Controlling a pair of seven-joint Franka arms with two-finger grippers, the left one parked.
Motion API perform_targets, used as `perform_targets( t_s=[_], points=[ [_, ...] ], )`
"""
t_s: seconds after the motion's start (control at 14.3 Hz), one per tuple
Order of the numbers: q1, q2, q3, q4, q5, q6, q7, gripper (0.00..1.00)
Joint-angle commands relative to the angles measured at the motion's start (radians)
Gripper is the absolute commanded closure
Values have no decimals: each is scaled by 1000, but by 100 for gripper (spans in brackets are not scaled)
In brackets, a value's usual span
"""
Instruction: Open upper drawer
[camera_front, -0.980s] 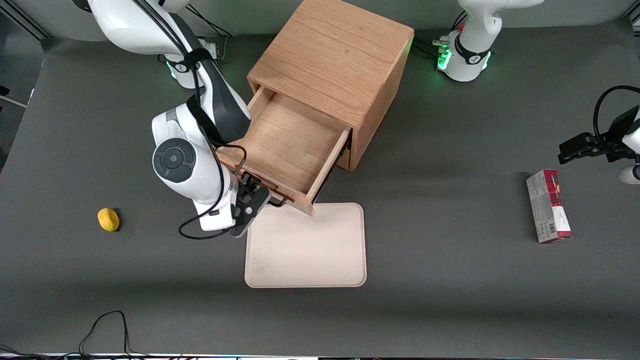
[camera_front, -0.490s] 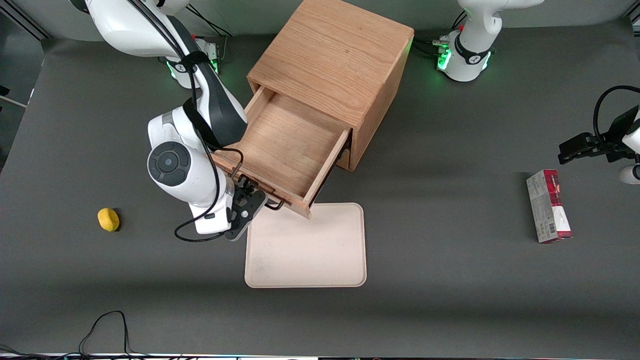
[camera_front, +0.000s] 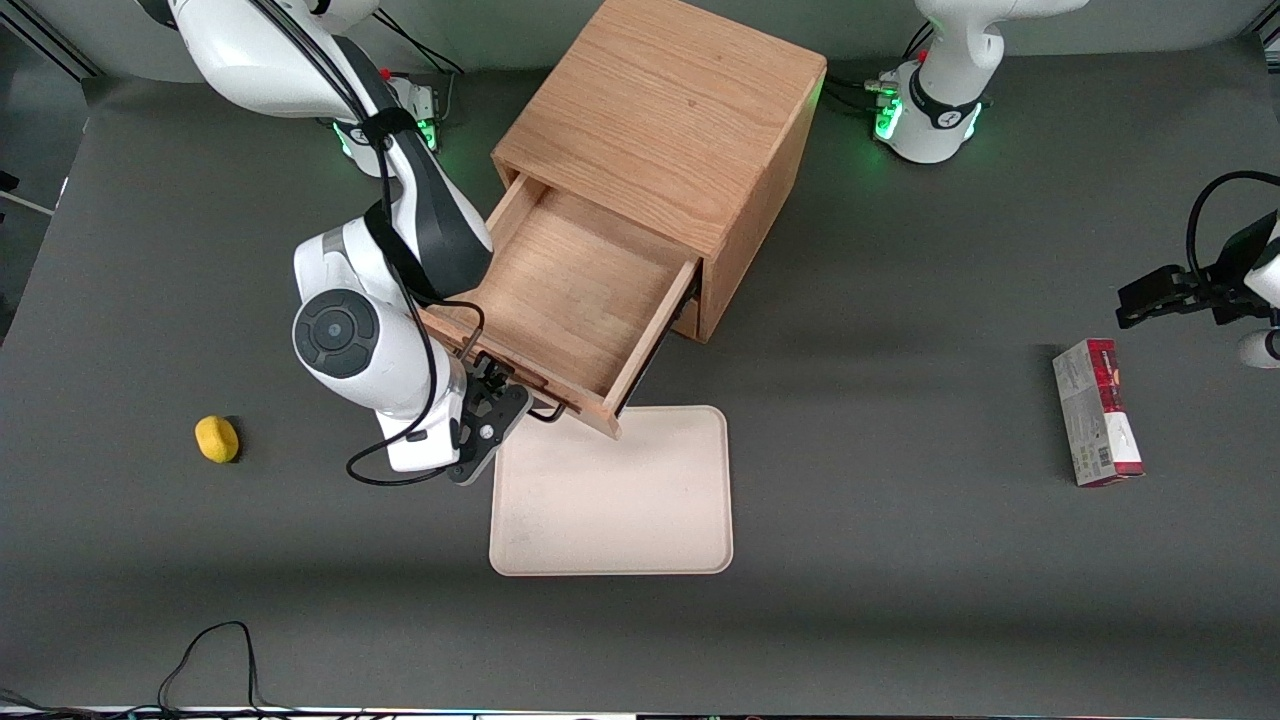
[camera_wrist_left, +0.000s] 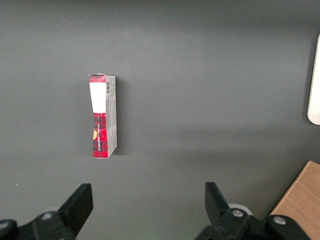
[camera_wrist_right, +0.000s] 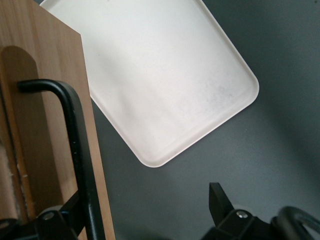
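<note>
The upper drawer (camera_front: 570, 290) stands pulled well out of the light oak cabinet (camera_front: 670, 120), and its wooden inside shows empty. Its thin black bar handle (camera_front: 545, 410) is on the drawer front nearest the front camera. My right gripper (camera_front: 510, 392) is at that handle with its fingers spread wide. In the right wrist view the handle (camera_wrist_right: 80, 150) runs along the drawer front (camera_wrist_right: 45, 75), just beside one finger (camera_wrist_right: 72, 212). The gripper (camera_wrist_right: 145, 200) is open with grey table between the fingers. The lower drawer is hidden under the upper one.
A cream tray (camera_front: 610, 490) lies on the table just in front of the open drawer and shows in the right wrist view (camera_wrist_right: 160, 75). A small yellow object (camera_front: 216, 438) lies toward the working arm's end. A red box (camera_front: 1095, 410) lies toward the parked arm's end.
My wrist and the drawer front have shifted a little toward the working arm's end and slightly nearer the front camera. The drawer stands a touch farther out.
</note>
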Motion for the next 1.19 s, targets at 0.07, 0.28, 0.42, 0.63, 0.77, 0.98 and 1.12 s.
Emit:
perform_targets(
  t_s=[0.07, 0.28, 0.42, 0.63, 0.77, 0.98, 1.12],
  points=[
    [-16, 9, -1, 133, 3, -85, -11, 0],
    [-15, 5, -1, 211, 3, -177, -9, 0],
    [-13, -15, -1, 240, 1, -217, -8, 0],
    [-16, -82, -3, 236, -17, -248, 79, 0],
    [-22, -125, -6, 227, -23, -289, 238, 0],
    [-21, -170, -47, 224, -95, -386, 426, 0],
    [-19, -198, -110, 216, -99, -420, 512, 0]
  ],
)
